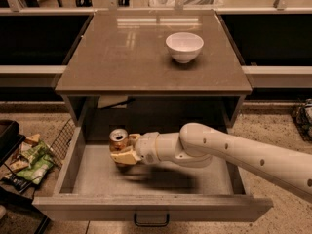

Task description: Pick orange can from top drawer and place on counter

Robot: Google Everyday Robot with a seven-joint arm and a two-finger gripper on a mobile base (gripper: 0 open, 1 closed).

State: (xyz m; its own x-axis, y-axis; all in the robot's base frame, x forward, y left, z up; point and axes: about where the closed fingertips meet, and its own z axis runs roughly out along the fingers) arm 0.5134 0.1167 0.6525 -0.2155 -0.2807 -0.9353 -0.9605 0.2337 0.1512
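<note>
"Where's the orange can point(118, 137)?"

"Past the snack bags point(31, 160) on the floor at the far left, it's in the left half of the open top drawer point(214, 179). It's upright with its silver top showing."

"And the gripper point(122, 149)?"

"Closing on the can. One pale finger point(130, 139) is at its right side and the other is low across its body. I can't tell whether the can's base touches the drawer floor."

"How's the arm point(234, 150) lying?"

"It comes in from the lower right, stretched nearly level over the drawer, with the wrist pointing left."

"And the bench point(122, 57)?"

"A white bowl point(184, 46) stands right of centre on it, well apart from the can."
</note>
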